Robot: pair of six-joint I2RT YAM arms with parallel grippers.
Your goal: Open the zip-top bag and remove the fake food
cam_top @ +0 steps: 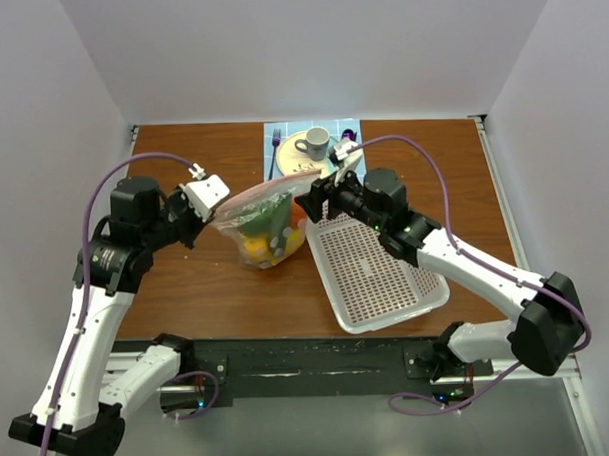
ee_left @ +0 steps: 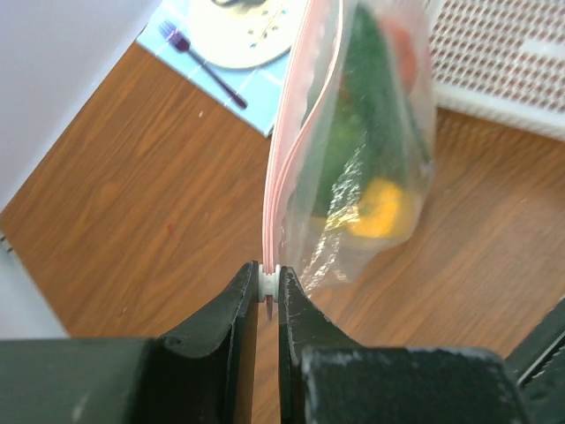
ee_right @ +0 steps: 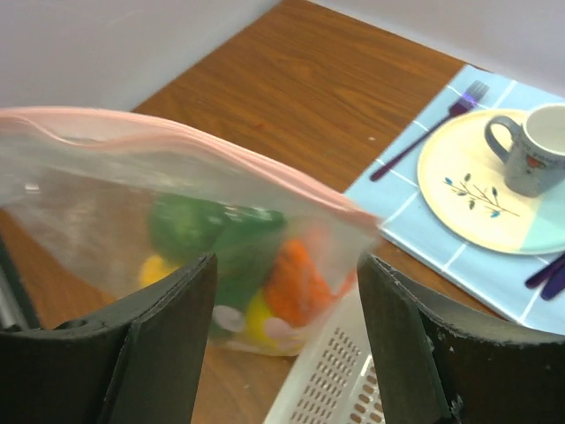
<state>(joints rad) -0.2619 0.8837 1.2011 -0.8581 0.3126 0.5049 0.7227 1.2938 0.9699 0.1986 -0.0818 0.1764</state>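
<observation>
The clear zip-top bag [cam_top: 262, 221] hangs upright over the table's middle, its pinkish zip strip [cam_top: 268, 188] on top. Inside lies the fake food [cam_top: 264, 245]: green pieces [ee_right: 190, 225], an orange one [ee_right: 300, 278] and yellow ones [ee_left: 380, 208]. My left gripper [ee_left: 269, 279] is shut on the white slider at the left end of the strip [ee_left: 287, 150]. At the bag's right end, my right gripper [cam_top: 319, 199] stands open. In the right wrist view its jaws are wide apart around the bag's upper right corner [ee_right: 344, 256], apart from it.
A white perforated basket [cam_top: 371, 276] lies right of the bag, under the right arm. Behind it, a blue placemat [cam_top: 281, 134] carries a plate [cam_top: 294, 148], a cup [cam_top: 313, 141] and a purple fork [cam_top: 275, 154]. White walls enclose the table.
</observation>
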